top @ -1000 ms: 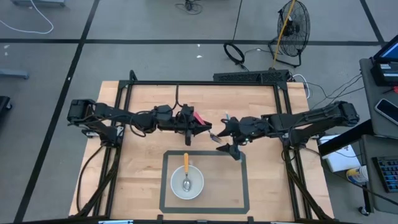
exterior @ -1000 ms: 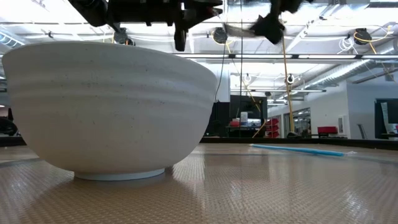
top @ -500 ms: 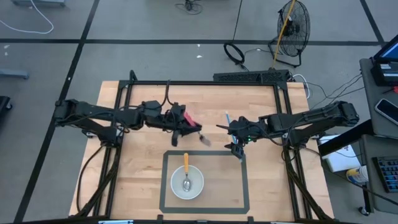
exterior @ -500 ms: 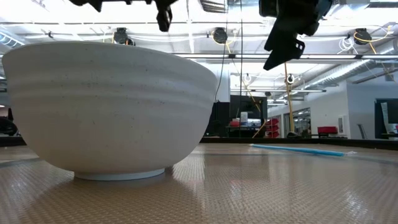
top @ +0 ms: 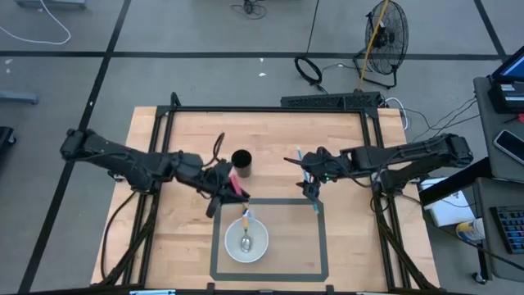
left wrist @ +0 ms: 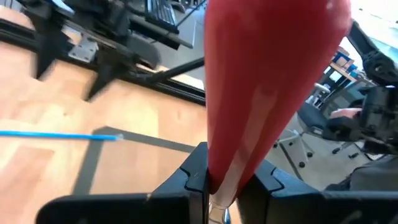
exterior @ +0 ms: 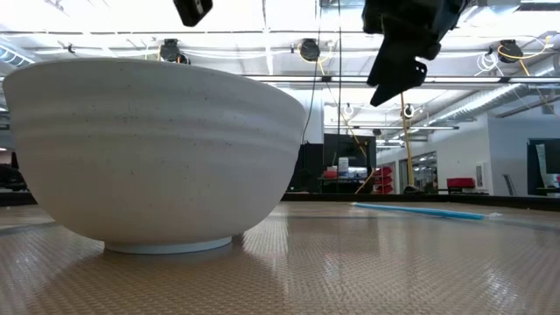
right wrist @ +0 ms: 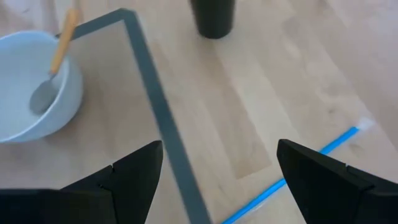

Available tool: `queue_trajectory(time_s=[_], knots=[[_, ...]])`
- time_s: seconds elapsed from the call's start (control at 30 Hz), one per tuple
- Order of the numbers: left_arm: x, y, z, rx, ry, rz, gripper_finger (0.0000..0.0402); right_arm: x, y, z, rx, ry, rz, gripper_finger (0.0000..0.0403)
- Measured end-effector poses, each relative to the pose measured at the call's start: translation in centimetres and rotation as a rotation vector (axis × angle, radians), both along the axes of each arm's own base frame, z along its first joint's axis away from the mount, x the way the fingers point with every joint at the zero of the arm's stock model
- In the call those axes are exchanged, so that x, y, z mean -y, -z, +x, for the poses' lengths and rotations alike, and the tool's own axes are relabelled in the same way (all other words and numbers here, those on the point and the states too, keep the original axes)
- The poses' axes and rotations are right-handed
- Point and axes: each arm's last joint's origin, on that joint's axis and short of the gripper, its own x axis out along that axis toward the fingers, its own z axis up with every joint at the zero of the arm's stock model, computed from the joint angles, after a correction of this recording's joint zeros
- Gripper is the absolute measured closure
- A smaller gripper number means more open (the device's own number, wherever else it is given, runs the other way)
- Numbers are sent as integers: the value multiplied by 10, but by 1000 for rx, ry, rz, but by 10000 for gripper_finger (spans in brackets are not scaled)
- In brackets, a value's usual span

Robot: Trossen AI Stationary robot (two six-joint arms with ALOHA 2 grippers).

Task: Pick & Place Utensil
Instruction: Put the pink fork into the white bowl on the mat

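1. I have the red utensil (left wrist: 267, 81) pinched between the closed fingers of the left gripper (top: 223, 197), just beside the white bowl (top: 246, 240) and over the far-left corner of the taped rectangle (top: 321, 238). The bowl already holds a spoon (top: 245, 230) with a wooden handle.

2. The grip sits at the narrow end of the red piece, so I judge it could pivot or slide out if I swing the wrist fast.

3. Lowering it carelessly could knock the spoon handle leaning on the rim, or nudge the bowl off its spot inside the tape.

4. The black cup (top: 241, 162) stands just behind the left arm; a wide elbow sweep could tip it.

5. The right gripper (top: 310, 190) hangs with its fingers spread and empty over the tape's far-right corner, near the blue straw (right wrist: 292, 178). If I bring both arms toward the bowl they could meet.

6. I cannot tell what kind of utensil the red one is; its working end is cut off in the left wrist view and tiny from above.

7. In the low view the bowl fills the foreground and hides the spoon and cup; the left gripper is barely in frame.
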Motion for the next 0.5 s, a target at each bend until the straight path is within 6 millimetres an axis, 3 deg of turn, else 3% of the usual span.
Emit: queue_trajectory(time_s=[0.5], knots=[[55,20,-21,-163,-257,-16,352,12,-1,2,9,10,-69,90]])
